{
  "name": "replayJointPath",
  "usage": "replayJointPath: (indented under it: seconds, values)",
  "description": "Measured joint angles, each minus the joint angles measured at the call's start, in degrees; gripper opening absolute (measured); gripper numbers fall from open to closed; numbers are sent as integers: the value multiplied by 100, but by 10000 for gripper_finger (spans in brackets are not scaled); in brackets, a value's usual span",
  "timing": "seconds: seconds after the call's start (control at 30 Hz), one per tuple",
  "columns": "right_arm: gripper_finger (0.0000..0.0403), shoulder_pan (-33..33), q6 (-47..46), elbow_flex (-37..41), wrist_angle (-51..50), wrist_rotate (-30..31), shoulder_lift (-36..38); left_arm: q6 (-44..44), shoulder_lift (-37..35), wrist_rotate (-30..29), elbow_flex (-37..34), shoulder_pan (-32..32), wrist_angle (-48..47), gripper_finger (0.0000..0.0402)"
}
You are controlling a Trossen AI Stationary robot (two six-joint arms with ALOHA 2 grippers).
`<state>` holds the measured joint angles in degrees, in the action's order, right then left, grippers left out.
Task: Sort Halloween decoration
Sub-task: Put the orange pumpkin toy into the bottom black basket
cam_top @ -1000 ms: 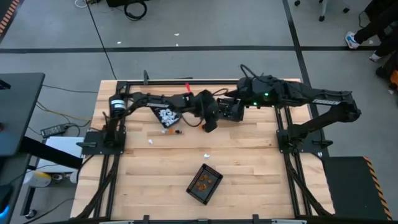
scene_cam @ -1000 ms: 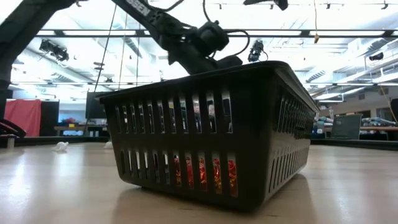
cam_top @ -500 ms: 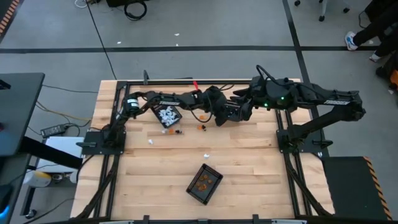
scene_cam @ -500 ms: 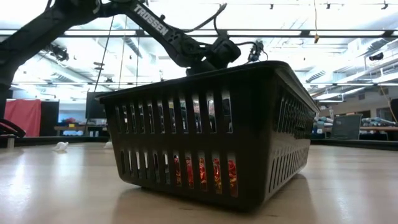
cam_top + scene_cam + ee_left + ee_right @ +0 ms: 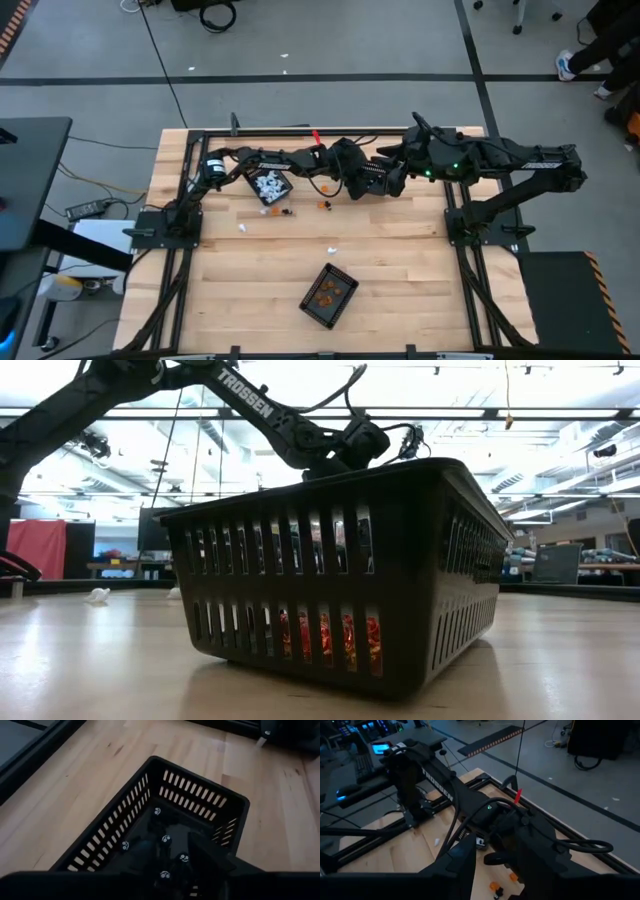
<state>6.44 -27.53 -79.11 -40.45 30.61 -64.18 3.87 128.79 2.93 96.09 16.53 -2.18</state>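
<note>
Left pincer (image 5: 352,186), grip unreadable, hangs over a basket (image 5: 200,800); small black white-faced trinkets (image 5: 165,839) inside.

I am operating in a robotics lab: grey floor (image 5: 330,40) marked with black tape; trailing cables (image 5: 160,60); a framed wooden table (image 5: 260,270); ceiling strip lights (image 5: 560,415); distant workbenches (image 5: 585,570) with monitors.

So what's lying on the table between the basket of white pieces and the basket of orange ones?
In the high view, loose trinkets: a white one and another white one, plus some orange and black ones, on the wood between the white-filled basket and the orange-filled basket.
</note>
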Motion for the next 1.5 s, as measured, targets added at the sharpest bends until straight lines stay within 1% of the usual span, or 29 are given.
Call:
replayJointPath:
  seconds: [0.13, 0.27, 0.4, 0.5, 0.6, 0.7, 0.77, 0.87, 0.93, 1.1, 1.2, 1.3, 1.43, 1.5]
  values:
    - [144, 0, -69, 0, -2, 5, 2, 235, -13, 36, 0, -4, -58, 151]
    - [144, 67, -74, 0, -29, 233, 25, 491, -281, 36, -7, -4, -711, 163]
    - [144, 256, 75, 0, -23, 718, 40, -118, -675, -84, -4, -94, -1223, 154]
    - [144, 388, 204, 27, 35, 932, 40, -639, -925, -155, -22, -165, -1524, 144]
    - [144, 509, 296, 188, 205, 1073, 44, -786, -1249, -168, -403, -169, -1668, 135]
    - [144, 604, 348, 331, 391, 1044, 50, -709, -1722, -218, -1080, -142, -1604, 126]
    - [144, 640, 444, 427, 520, 761, 47, -607, -2157, -226, -1582, -127, -1481, 120]
    - [144, 658, 744, 598, 844, -72, -59, -434, -2842, -226, -2342, -127, -1255, 117]
    - [144, 584, 835, 663, 997, -485, -235, -220, -3265, -249, -2815, -128, -1226, 117]
    - [144, 112, 1287, 668, 1220, -1233, -1082, 407, -4397, -453, -3850, -161, -1197, 116]
    - [144, -193, 1590, 669, 1579, -1440, -1600, 830, -5080, -568, -4444, -267, -1241, 116]
    - [144, -554, 1657, 669, 1912, -1770, -2063, 1346, -5807, -657, -4943, -445, -1224, 116]
    - [144, -988, 1515, 669, 2154, -2596, -2681, 1935, -6650, -696, -5392, -786, -1337, 116]
    - [145, -1134, 1472, 667, 2159, -3061, -2990, 2174, -6986, -697, -5520, -970, -1576, 116]
